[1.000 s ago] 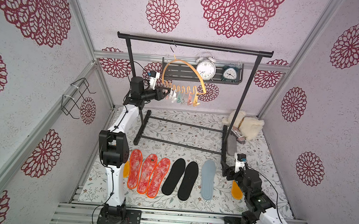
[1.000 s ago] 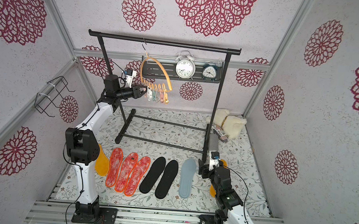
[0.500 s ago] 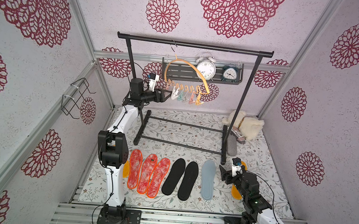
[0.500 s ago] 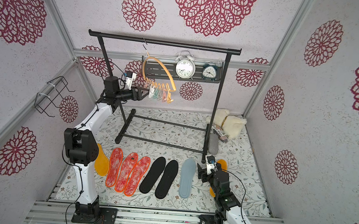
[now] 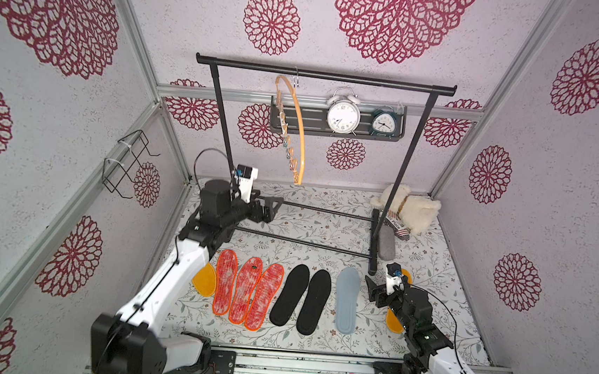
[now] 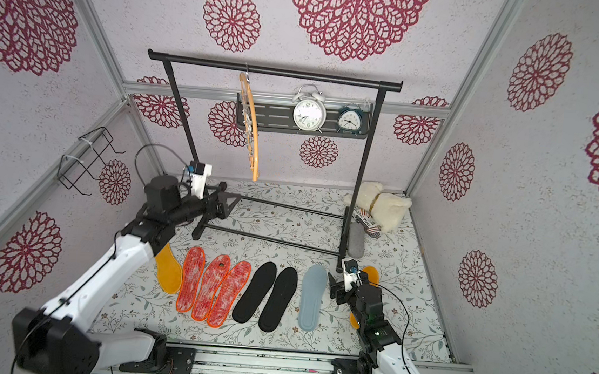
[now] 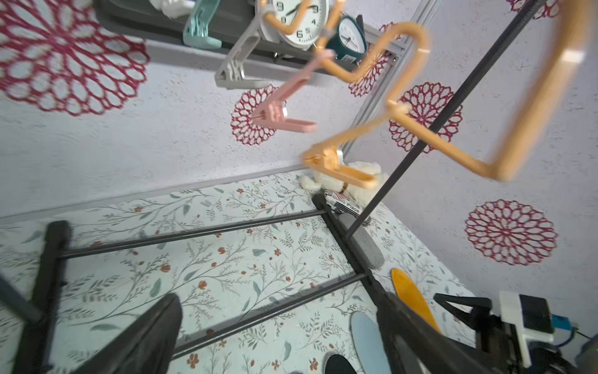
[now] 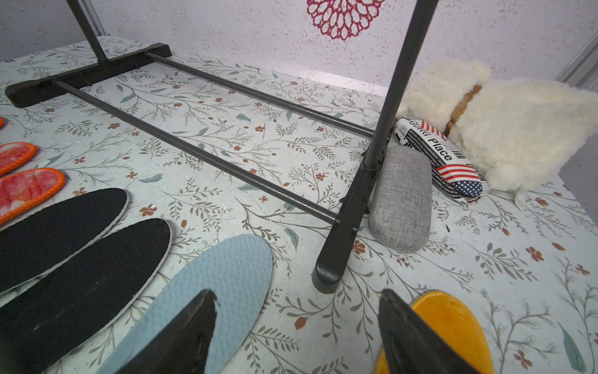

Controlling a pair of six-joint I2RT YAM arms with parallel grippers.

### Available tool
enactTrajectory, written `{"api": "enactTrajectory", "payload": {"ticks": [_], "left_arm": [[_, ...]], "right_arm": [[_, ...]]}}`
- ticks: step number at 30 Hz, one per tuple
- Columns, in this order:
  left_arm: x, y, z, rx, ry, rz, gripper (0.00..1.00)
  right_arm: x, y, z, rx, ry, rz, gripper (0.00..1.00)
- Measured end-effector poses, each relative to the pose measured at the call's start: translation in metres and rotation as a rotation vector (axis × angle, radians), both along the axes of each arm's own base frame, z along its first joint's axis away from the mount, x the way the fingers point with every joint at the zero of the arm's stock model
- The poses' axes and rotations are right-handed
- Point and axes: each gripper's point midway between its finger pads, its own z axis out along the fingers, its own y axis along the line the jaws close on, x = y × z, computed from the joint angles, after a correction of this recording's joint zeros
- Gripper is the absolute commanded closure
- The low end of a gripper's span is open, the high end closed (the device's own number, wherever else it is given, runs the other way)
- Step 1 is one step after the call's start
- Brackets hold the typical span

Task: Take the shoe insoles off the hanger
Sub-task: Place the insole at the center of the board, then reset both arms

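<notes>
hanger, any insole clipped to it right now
No, the hanger hangs bare from the garment rack, and its clothespins grip nothing.

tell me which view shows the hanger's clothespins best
The left wrist view: the clothespins hang close up, empty, though slightly blurred. In both top views the hanger hangs nearly edge-on, so they are tiny. The right wrist view misses them.
</notes>
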Motion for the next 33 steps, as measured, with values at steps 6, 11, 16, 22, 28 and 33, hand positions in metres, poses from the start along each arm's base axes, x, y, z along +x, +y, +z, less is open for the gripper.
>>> {"api": "enactTrajectory", "payload": {"ticks": [6,11,16,22,28,33], "left_arm": [[-0.062,0.087,-0.084,0.068,0.049,0.41,0.03],[-0.084,0.128,-0.143,0.19,0.093,0.598,0.03],[-0.079,0.148,-0.151,0.313,0.125,0.699,0.03],[-0.087,0.164,-0.164,0.386,0.082,0.76,0.03],[-0.089,0.184,-0.167,0.361,0.011,0.82,0.03],[-0.069,0.216,-0.176,0.327,0.023,0.898,0.03]], "right_arm": [[0.0,0.001,-0.001,0.0,0.006,0.005,0.2],[-0.001,0.003,-0.005,-0.002,0.021,0.017,0.2],[-0.001,0.004,-0.006,-0.008,0.022,0.023,0.2],[-0.001,0.004,-0.005,-0.006,0.016,0.025,0.2],[0.001,0.003,-0.002,-0.002,0.003,0.019,0.2],[0.018,-0.01,0.0,-0.002,-0.017,-0.054,0.2]]}}
